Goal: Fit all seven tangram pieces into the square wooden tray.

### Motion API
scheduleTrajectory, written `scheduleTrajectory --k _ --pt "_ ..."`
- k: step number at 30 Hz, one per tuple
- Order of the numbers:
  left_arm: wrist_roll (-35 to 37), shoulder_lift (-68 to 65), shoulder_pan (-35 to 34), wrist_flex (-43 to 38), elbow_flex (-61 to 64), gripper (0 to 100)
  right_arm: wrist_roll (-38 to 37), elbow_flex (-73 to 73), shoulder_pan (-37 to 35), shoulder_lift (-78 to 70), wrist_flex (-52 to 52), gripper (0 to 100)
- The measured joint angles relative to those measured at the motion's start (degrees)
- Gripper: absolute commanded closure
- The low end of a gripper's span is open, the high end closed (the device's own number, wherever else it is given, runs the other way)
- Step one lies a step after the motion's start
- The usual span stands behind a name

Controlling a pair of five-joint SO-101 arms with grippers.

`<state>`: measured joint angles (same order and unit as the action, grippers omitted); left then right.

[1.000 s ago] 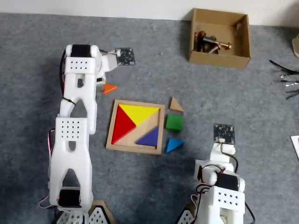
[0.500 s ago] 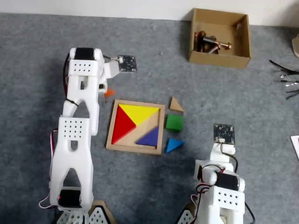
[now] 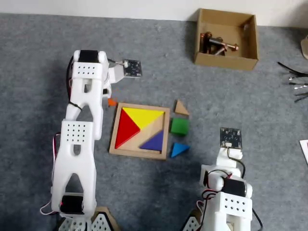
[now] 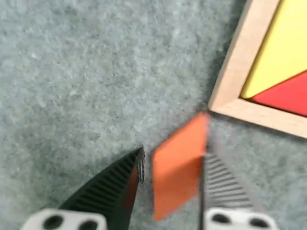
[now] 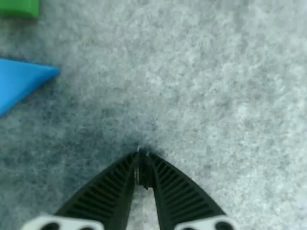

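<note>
Tray from above: square wooden tray [image 3: 114, 144] lies on the grey tabletop [image 3: 38, 48] between the two arms, with a yellow triangle [image 3: 143, 117], a red triangle [image 3: 126, 129] and a purple triangle [image 3: 154, 141] seated in it.
Loose pieces from above: tan triangle [image 3: 181, 108], green square [image 3: 178, 126] and blue triangle [image 3: 179, 149] stand in a column just beside the tray, on the right arm's side; the orange piece [image 3: 112, 102] shows at the tray's opposite far corner, tucked against the left arm's wrist.
Arms from above: left arm [image 3: 84, 96] stretches out alongside the tray; right arm [image 3: 226, 192] sits folded back, well apart from it.
Box from above: cardboard box [image 3: 226, 60] with metal parts stands near the far edge.
Left wrist, tool: left tool [image 4: 173, 158] is open around the orange piece, with it ungripped between its ribbed fingers [image 4: 218, 182] — the piece's tip lies just beside the tray's outer corner, where yellow meets red inside the rim.
Right wrist, tool: right tool [image 5: 142, 165] has its fingertips pressed together with nothing between them, over grey tabletop — the blue triangle and green square lie apart from it.
</note>
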<state>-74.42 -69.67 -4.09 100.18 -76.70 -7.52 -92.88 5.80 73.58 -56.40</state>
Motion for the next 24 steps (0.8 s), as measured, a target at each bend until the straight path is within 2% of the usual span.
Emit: scheduleTrajectory --k 15,20,24 --pt "0.35 0.35 -0.44 -0.44 3.43 95 0.00 0.00 0.00 0.00 0.00 98.9" --pt "5.19 0.44 -0.53 -0.44 3.69 95 0.00 0.00 0.00 0.00 0.00 98.9" --pt "12.31 0.97 -0.62 -0.35 4.31 96 0.00 0.00 0.00 0.00 0.00 98.9"
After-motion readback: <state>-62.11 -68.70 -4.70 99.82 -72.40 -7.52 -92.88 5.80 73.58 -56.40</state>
